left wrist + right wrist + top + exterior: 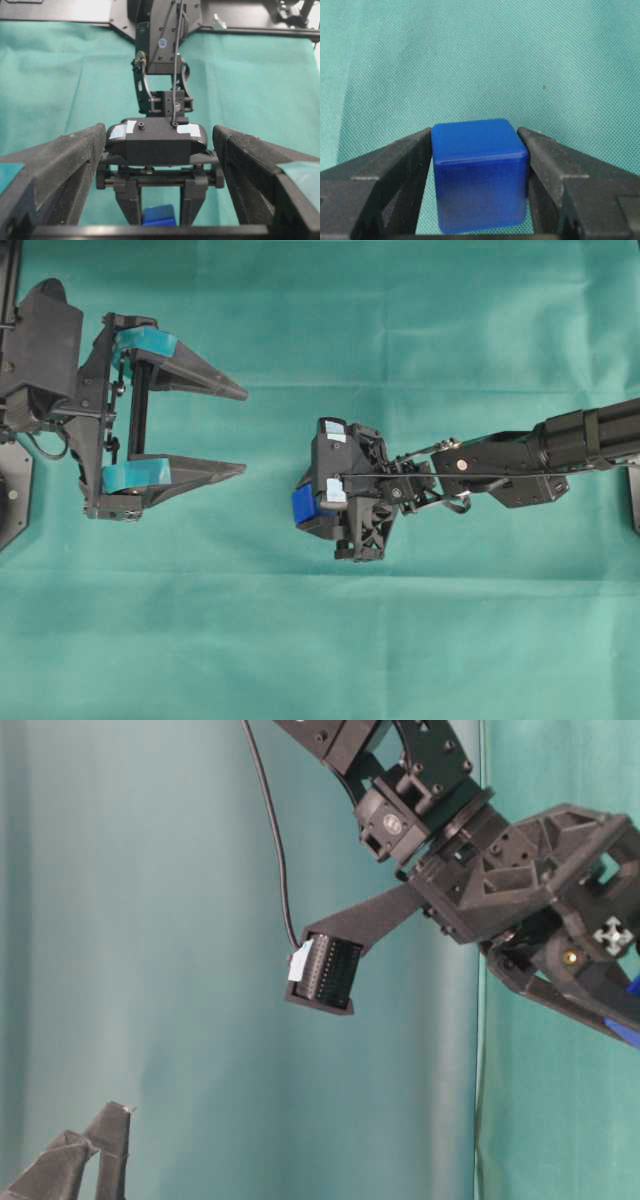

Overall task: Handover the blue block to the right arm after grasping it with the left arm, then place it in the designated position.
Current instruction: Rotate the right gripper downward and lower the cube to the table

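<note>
Now the right gripper clamps the blue block between both fingers, tilted down toward the green cloth, presumably for placing. Left gripper, at nine o'clock overhead, stands wide and empty, well apart. Designated position not discernible.

Left gripper gapes wide; right gripper, seemingly angled downward, clamps the blue block

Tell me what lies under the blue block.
Green cloth lies beyond the blue block, which the right gripper clamps. No white marks show; the cloth directly behind the block is covered.
</note>
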Controlling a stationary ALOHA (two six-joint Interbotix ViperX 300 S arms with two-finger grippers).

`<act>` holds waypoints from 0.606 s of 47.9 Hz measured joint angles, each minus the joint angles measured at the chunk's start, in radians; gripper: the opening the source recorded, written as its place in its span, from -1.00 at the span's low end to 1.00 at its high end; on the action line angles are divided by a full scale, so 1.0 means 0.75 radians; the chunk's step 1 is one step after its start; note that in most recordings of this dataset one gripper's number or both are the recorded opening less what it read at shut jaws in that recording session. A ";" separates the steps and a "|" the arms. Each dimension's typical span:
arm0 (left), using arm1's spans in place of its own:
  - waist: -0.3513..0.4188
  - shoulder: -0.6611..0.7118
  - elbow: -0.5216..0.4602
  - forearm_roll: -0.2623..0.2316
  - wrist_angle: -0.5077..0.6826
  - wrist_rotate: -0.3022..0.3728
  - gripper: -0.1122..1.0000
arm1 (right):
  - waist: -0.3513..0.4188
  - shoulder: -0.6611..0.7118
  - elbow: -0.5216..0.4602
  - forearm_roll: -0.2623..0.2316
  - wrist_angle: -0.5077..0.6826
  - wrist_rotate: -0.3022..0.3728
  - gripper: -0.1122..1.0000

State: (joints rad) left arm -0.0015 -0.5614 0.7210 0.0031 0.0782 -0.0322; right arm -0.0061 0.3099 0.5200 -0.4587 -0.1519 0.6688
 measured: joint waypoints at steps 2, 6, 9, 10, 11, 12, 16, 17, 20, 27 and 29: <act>0.000 0.000 0.000 -0.002 0.000 0.000 1.00 | -0.002 0.000 0.000 0.000 0.000 0.002 0.23; 0.000 0.000 0.000 0.000 0.000 0.000 1.00 | -0.002 0.000 0.002 0.000 0.000 0.002 0.23; 0.000 -0.002 0.000 0.000 0.000 0.000 1.00 | 0.000 0.000 0.000 0.002 0.002 0.002 0.23; 0.000 -0.002 0.000 -0.002 0.000 0.000 1.00 | 0.000 0.000 0.002 0.002 0.002 0.002 0.23; 0.000 -0.002 0.000 -0.002 0.000 0.000 1.00 | -0.002 0.000 0.002 0.002 0.002 0.002 0.23; 0.000 -0.002 0.000 -0.002 0.000 0.000 1.00 | -0.002 0.000 0.000 0.004 0.002 0.002 0.23; 0.000 -0.002 0.000 -0.002 0.000 0.000 1.00 | 0.000 0.000 0.002 0.012 0.002 0.002 0.23; 0.000 0.000 0.000 -0.002 0.000 0.000 1.00 | -0.002 0.000 0.002 0.012 0.002 0.002 0.23; 0.000 -0.002 0.002 0.000 0.000 0.000 1.00 | -0.002 0.000 0.000 0.016 0.002 0.002 0.23; 0.000 -0.002 0.000 -0.002 0.000 0.000 1.00 | 0.000 0.000 0.000 0.025 0.002 0.002 0.23; 0.000 -0.002 0.000 0.000 0.000 0.000 1.00 | -0.002 0.000 0.000 0.025 0.002 0.002 0.23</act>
State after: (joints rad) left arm -0.0015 -0.5630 0.7210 0.0031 0.0782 -0.0322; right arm -0.0077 0.3099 0.5200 -0.4403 -0.1503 0.6703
